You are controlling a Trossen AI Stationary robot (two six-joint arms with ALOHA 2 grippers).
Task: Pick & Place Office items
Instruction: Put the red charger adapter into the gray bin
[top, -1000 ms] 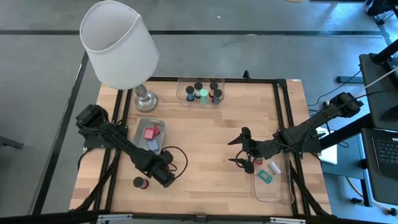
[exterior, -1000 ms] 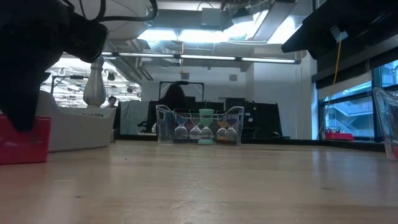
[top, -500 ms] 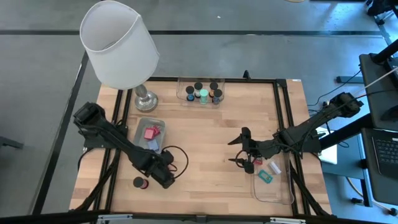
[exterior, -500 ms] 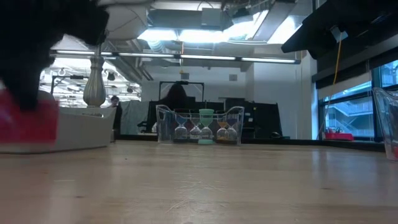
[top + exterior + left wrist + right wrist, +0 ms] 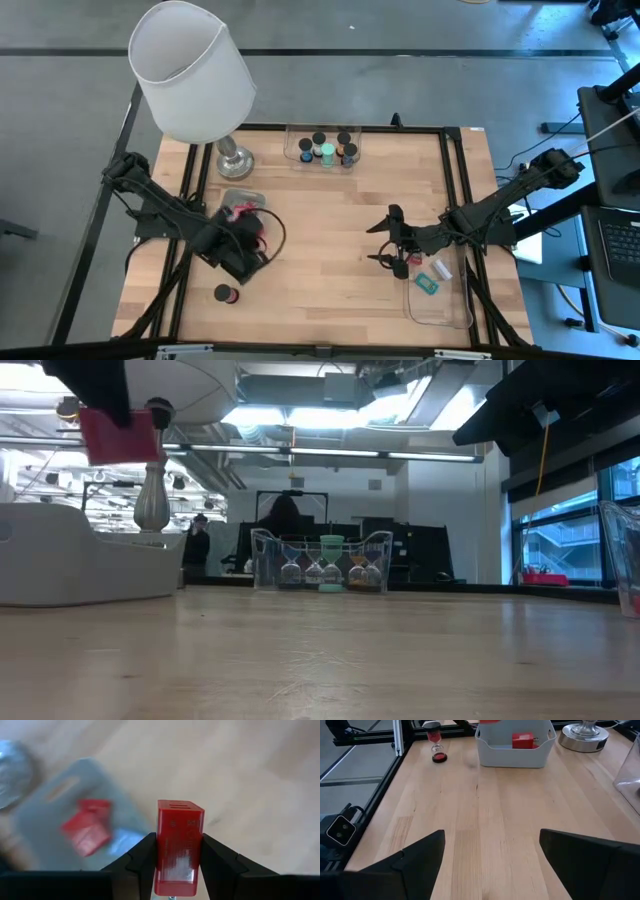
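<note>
My left gripper [image 5: 179, 840] is shut on a red block [image 5: 179, 847] and holds it in the air above the table, just near of the grey tray [image 5: 228, 200]. That tray holds another red block [image 5: 243, 212]. In the low view the held block [image 5: 120, 435] hangs high at the left. A dark sand timer with a red middle [image 5: 224, 294] stands on the table near the front left. My right gripper [image 5: 386, 238] waits open over the table's right half, with nothing between its fingers. My left gripper pinches the red block by two opposite long sides [image 5: 161, 851], one finger [image 5: 145, 857] on each. The fingers slant down from above. The block is lifted clear of the table, and its slotted end [image 5: 180, 806] sticks out beyond the fingertips.
A clear tray [image 5: 300, 152] at the far edge holds several sand timers. Another clear tray [image 5: 450, 305] at the right front holds a teal clip [image 5: 428, 285]. A white-shaded lamp [image 5: 192, 70] stands on its metal base [image 5: 234, 160] at the far left.
My left gripper has risen from the table with the red block and moved toward the far left, nearer the grey tray. The block, which stood on the table a second ago, now hangs clear of it.
</note>
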